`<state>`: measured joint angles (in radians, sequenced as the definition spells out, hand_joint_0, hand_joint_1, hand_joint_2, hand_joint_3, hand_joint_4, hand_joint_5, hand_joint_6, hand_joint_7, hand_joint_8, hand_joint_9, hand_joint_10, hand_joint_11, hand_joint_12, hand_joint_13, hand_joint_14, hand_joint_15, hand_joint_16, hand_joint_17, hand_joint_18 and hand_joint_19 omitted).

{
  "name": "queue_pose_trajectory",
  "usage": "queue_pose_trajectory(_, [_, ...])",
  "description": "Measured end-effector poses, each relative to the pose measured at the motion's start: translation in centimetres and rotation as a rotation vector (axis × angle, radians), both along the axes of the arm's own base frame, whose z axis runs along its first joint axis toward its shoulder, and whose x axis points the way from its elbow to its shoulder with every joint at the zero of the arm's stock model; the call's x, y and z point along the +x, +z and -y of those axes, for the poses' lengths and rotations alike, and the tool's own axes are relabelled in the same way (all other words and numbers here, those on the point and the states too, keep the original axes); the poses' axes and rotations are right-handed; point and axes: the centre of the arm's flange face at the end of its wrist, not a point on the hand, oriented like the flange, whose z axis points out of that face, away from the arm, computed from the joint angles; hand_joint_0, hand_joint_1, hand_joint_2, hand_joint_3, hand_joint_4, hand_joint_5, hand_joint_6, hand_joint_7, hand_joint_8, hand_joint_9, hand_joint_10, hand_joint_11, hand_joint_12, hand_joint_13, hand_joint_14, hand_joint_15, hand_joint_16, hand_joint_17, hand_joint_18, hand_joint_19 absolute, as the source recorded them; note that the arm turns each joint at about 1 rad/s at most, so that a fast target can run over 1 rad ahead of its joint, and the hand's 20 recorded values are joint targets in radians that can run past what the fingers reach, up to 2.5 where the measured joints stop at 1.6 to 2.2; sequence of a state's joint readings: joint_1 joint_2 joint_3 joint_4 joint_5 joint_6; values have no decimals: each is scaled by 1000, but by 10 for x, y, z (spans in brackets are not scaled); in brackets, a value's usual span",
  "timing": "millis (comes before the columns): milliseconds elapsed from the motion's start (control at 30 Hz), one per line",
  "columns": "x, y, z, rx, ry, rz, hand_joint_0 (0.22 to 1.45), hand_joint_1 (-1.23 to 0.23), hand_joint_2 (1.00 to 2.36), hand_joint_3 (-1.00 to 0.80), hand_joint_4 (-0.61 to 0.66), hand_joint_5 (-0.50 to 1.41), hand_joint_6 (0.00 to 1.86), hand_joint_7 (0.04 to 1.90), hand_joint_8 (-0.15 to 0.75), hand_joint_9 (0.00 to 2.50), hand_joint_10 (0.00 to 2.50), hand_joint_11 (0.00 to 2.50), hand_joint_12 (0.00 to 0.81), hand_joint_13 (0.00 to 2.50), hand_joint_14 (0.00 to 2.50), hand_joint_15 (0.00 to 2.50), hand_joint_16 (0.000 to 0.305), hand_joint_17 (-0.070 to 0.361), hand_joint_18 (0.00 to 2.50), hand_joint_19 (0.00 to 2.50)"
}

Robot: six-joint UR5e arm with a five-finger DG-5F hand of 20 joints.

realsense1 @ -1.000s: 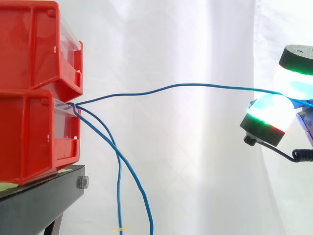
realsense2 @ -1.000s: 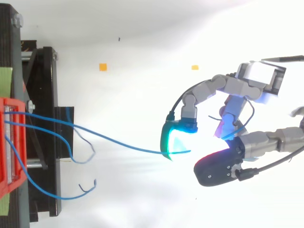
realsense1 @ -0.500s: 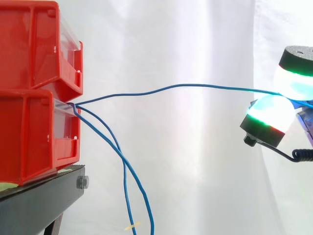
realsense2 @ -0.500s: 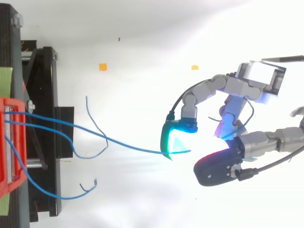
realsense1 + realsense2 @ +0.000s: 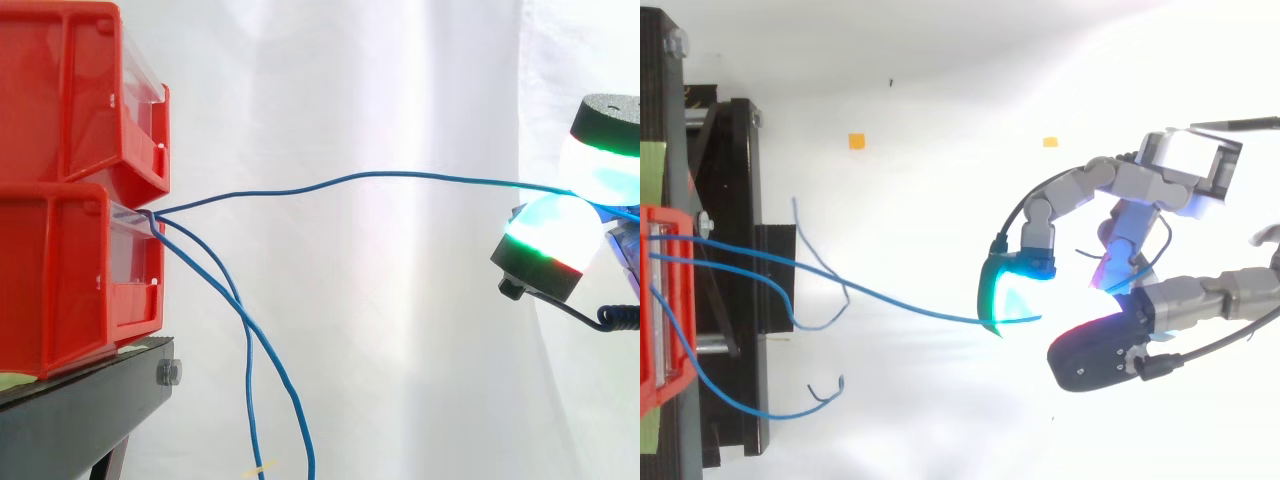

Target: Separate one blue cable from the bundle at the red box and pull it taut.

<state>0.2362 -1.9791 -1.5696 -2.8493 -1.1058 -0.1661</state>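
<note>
Blue and thin, the blue cable leaves the front lip of the lower red box at 9 o'clock in the side view. It runs in a shallow arch across to 3 o'clock, where the hand pinches it between two glowing pads. Two other blue cables from the same lip droop toward 6 o'clock beside the black stand, well apart from the held one except at the box. The held cable looks light and springy and keeps its small kinks. Its smooth insulation could slip through soft pads, so a firm pinch far from the box seems right, with a steady draw toward 3 o'clock to flatten the arch.
</note>
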Motion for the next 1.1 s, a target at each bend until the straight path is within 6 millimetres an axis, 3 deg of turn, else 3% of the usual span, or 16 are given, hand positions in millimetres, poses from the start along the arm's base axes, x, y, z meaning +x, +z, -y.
queue_pose_trajectory(1100, [0,0,0,0,0,0,595,-644,1010,-194,-110,-72,885,964,274,1418,160,1530,349,1347,9,1473,49,111,1133,1238])
